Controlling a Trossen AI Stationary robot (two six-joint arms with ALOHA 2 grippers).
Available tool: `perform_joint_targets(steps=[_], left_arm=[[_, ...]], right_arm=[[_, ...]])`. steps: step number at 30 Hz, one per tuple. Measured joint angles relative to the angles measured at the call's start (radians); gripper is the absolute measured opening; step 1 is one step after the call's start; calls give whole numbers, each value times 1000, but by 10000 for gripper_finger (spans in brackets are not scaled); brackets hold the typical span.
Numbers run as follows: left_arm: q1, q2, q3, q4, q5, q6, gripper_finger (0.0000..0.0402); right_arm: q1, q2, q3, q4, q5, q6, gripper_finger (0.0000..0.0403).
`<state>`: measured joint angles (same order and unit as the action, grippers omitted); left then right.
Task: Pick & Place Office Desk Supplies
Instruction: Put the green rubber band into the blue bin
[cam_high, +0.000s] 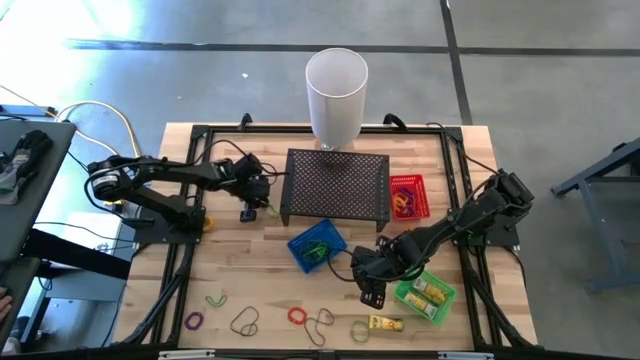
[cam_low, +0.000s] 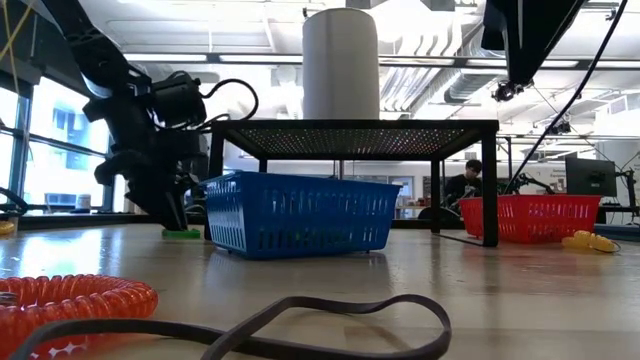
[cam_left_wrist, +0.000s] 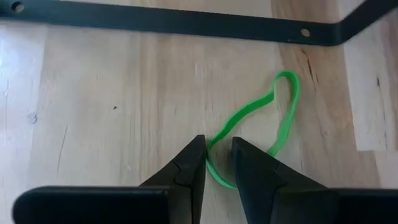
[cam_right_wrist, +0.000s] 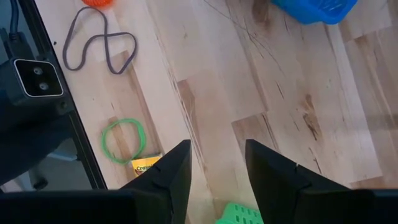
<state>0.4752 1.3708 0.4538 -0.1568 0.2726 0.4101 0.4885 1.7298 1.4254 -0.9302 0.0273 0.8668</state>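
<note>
Left wrist view: your left gripper (cam_left_wrist: 217, 158) stands low over the bare wood with its two fingers a narrow gap apart, one strand of a green rubber band (cam_left_wrist: 273, 118) running between the tips. The band lies flat on the table (cam_left_wrist: 112, 106); whether the fingers already pinch it cannot be told, so read the step in hand as closing on this band.

In the high view, this gripper sits at 9 o'clock of the black mesh stand (cam_high: 337, 186), just beside its left edge. The blue basket (cam_high: 317, 246) lies at 5 o'clock of that gripper, near the stand's front edge, and appears to hold green bands already, so it is the likely destination.

The next move calls for a firm close on the thin strand, a clean lift off the wood, then a short carry to the basket.

Your right gripper (cam_right_wrist: 216, 163) waits with fingers apart, holding nothing, at 3 o'clock of the blue basket and just beside the green basket (cam_high: 425, 297).

More supplies remain loose along the table's front edge: an orange loop (cam_high: 297, 316), a dark band (cam_high: 244, 321), a purple loop (cam_high: 194, 321). The red basket (cam_high: 408, 196) sits at 3 o'clock of the stand, and the white cylinder (cam_high: 336, 96) at 12 o'clock.
</note>
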Motion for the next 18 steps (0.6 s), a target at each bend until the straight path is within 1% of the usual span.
perform_joint_targets(steps=[2,9,10,15,18], left_arm=[[-1,0,0,4,-19,-42,77],[0,0,0,12,-8,-201,77],[0,0,0,14,-9,-205,77],[1,0,0,7,10,-82,76],[1,0,0,4,13,-4,69]], right_arm=[[0,0,0,0,0,0,139],[0,0,0,2,18,-12,139],[0,0,0,3,18,-15,139],[0,0,0,7,22,-23,139],[2,0,0,10,23,-23,139]])
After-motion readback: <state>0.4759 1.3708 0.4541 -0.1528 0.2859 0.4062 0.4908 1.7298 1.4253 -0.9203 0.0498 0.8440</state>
